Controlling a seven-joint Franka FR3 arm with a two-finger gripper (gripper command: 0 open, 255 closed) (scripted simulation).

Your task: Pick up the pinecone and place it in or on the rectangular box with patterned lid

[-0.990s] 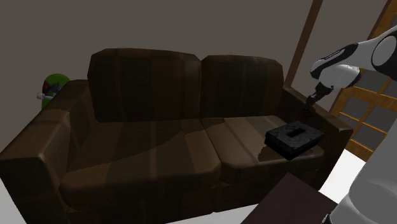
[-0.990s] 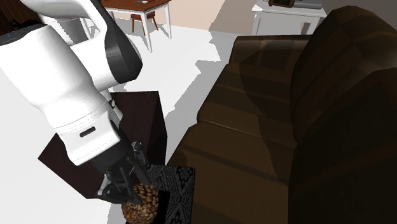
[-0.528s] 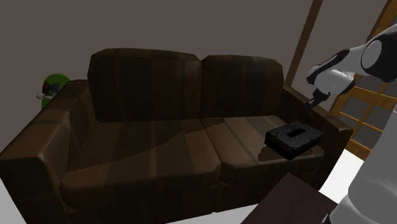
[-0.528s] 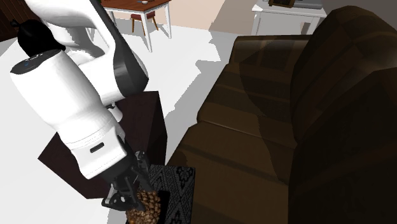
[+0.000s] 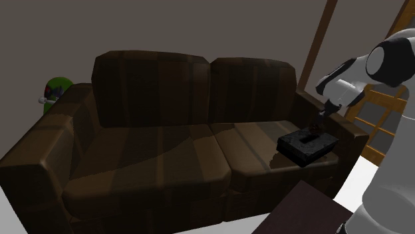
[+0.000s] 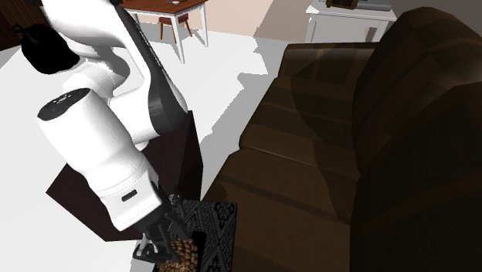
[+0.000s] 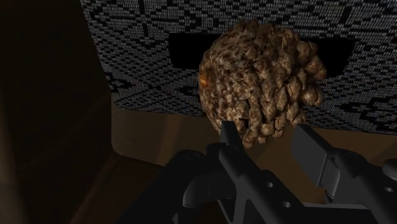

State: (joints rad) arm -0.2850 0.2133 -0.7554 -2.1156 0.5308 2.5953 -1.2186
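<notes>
The gripper has the pinecone clamped tight between both black fingers, and it hangs right over the box, above the dark slot in the middle of the patterned lid. Under the box is the seat of a brown sofa. From the second exterior view the pinecone looks very close to the box, perhaps touching the lid; hard to say.

No readable text, label, brand, number or sign anywhere, the patterned box lid included.
</notes>
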